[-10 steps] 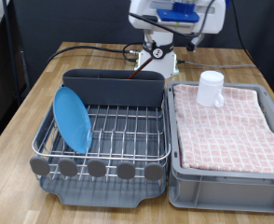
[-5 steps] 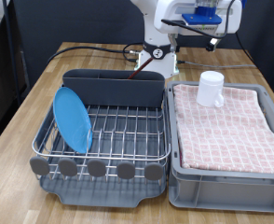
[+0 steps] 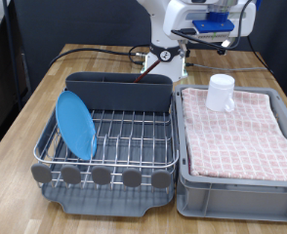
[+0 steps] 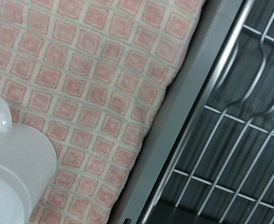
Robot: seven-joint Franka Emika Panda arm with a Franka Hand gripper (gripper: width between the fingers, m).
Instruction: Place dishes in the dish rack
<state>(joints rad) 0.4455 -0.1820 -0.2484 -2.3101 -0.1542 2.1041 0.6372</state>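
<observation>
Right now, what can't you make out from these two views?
- Gripper: fingers in the exterior view; the exterior view's top edge cuts off the arm above the bin.
- Wooden spoon: only its handle visible, in the exterior view.
- White cup: the wrist view's edge cuts it off.
- Blue plate: only in the exterior view, standing on edge in the dish rack.
- Bin: pink checked cloth hides its inside.

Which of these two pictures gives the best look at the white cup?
The exterior view: the whole white cup shows there, standing on the pink checked cloth in the grey bin. The wrist view catches only part of the cup and its handle at the picture's edge. The claw shows in the exterior view.
</observation>
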